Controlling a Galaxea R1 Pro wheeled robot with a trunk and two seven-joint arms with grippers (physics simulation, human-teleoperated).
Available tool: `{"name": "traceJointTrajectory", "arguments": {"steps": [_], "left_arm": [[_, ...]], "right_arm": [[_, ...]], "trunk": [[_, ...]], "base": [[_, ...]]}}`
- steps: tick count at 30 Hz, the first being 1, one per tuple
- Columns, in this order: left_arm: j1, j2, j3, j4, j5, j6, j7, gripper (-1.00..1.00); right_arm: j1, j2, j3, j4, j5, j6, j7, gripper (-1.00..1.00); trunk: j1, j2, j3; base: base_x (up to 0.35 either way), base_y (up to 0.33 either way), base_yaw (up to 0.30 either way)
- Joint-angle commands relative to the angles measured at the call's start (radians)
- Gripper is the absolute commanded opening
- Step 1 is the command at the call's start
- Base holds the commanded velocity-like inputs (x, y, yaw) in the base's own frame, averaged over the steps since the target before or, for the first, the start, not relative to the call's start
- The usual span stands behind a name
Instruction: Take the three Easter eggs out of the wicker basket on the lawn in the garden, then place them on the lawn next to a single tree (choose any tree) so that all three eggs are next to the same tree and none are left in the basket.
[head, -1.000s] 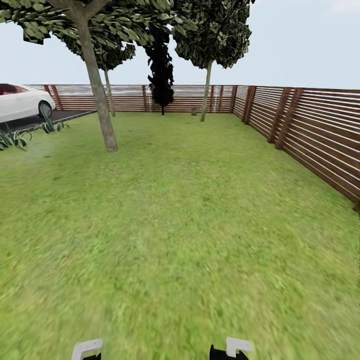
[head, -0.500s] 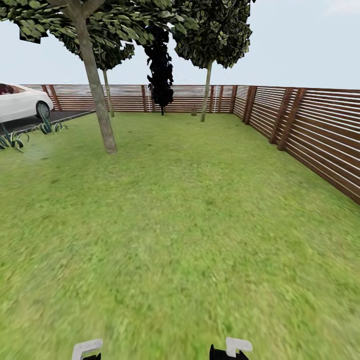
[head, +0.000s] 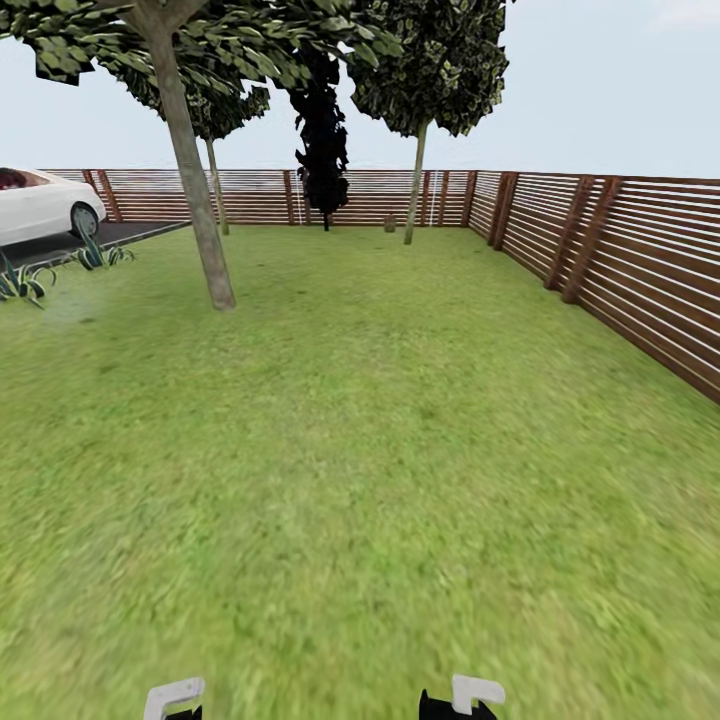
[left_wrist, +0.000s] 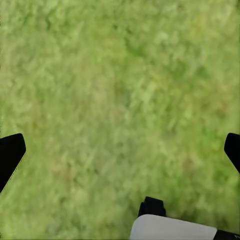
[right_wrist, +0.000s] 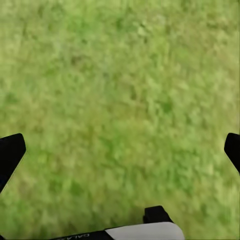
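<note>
lawn (head: 380, 450): bright green mottled grass, running from under both end effectors out to the fence; blurred in both wrist views.
fence (head: 640, 270): dark brown horizontal slats, far ahead of the end effectors and along the right-hand side beyond the right one.
nearest tree (head: 195, 200): pale grey-beige trunk, straight, slightly tilted, leafy crown above; well ahead of the left end effector, off to its left.
second tree (head: 414, 190): thin pale trunk, dark green crown; far ahead, near the back fence, roughly in line with the right end effector.
third tree (head: 216, 185): thin trunk, far back, behind the nearest one.
cypress (head: 322, 130): near-black, conical, by the back fence between the trees.
white car (head: 45, 205): on dark paving, far ahead and well left of the left end effector.
spiky plants (head: 25, 280): at the lawn edge beside the paving.
small brownish object (head: 389, 224): by the back fence near the second tree; too small to tell whether it is the basket.
left end effector (left_wrist: 120, 150): released, fingertips wide apart, nothing between them, grass below.
right end effector (right_wrist: 120, 150): released, fingertips wide apart, hanging over bare grass.
</note>
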Motion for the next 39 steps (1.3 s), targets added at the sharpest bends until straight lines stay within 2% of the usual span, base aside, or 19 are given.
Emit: {"name": "traceJointTrajectory", "arguments": {"steps": [1,10,39], "left_arm": [[-0.001,0.000,0.003,0.001,0.000,-0.004,0.001,1.00],[-0.001,0.000,0.003,0.001,0.000,-0.004,0.002,1.00],[-0.001,0.000,0.003,0.001,-0.001,-0.004,0.002,1.00]], "right_arm": [[-0.001,0.000,0.003,0.001,-0.006,-0.004,-0.004,1.00],[-0.001,0.000,0.003,0.001,-0.006,-0.004,-0.004,1.00],[-0.001,0.000,0.003,0.010,-0.004,-0.004,-0.004,1.00]], "trunk": [[0.001,-0.002,-0.002],[0.001,-0.002,-0.002],[0.001,-0.002,-0.002]], "base": [[0.257,0.138,0.000],[0.259,0.088,0.000],[0.317,0.001,0.000]]}}
